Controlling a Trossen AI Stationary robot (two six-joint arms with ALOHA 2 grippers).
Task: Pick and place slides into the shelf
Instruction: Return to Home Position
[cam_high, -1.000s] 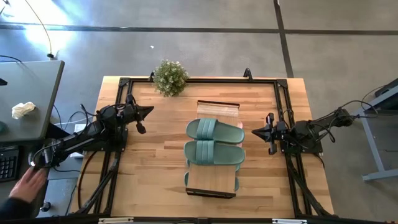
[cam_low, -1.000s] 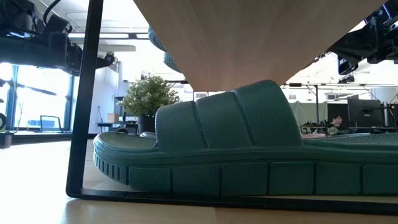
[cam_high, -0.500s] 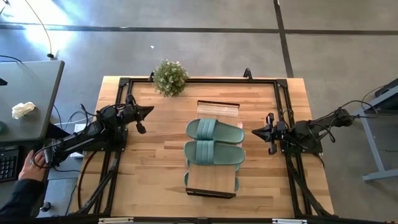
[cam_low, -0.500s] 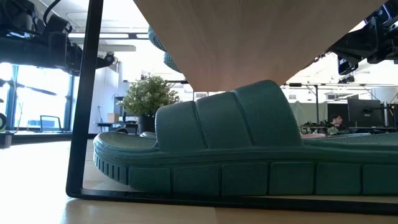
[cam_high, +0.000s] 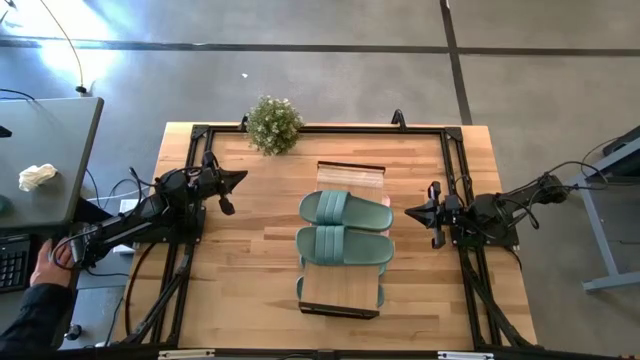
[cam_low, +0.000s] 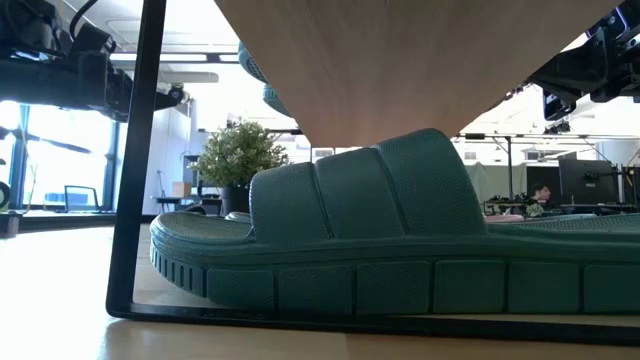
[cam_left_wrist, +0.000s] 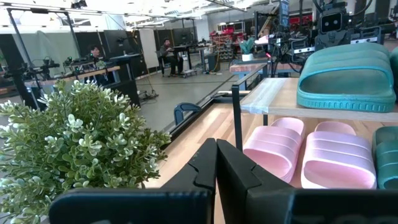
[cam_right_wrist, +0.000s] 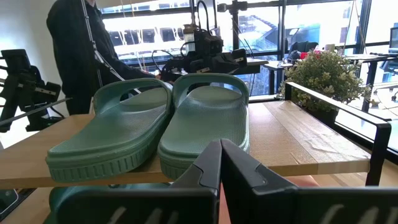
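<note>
The shelf (cam_high: 341, 293) stands in the middle of the table. A sage green pair of slides (cam_high: 345, 228) lies sole down on its top plank, also seen in the right wrist view (cam_right_wrist: 155, 124). On the tier beneath lie a pink pair (cam_left_wrist: 311, 155) and another green slide (cam_low: 400, 240). My left gripper (cam_high: 240, 178) hangs shut over the table's left part, pointing level toward the shelf. My right gripper (cam_high: 410, 211) hangs shut at the table's right, level with the top plank and facing the slides' heel ends. Neither touches anything.
A small potted plant (cam_high: 273, 124) stands at the table's far edge, left of the shelf and close before my left gripper (cam_left_wrist: 216, 146). Black frame rails (cam_high: 320, 129) run round the tabletop. A person's hand (cam_high: 45, 265) is by the left arm's base, beside a grey desk (cam_high: 50, 150).
Both arms and the slides have kept still. The person's hand at the left has moved from lower down up to the left arm's base.
</note>
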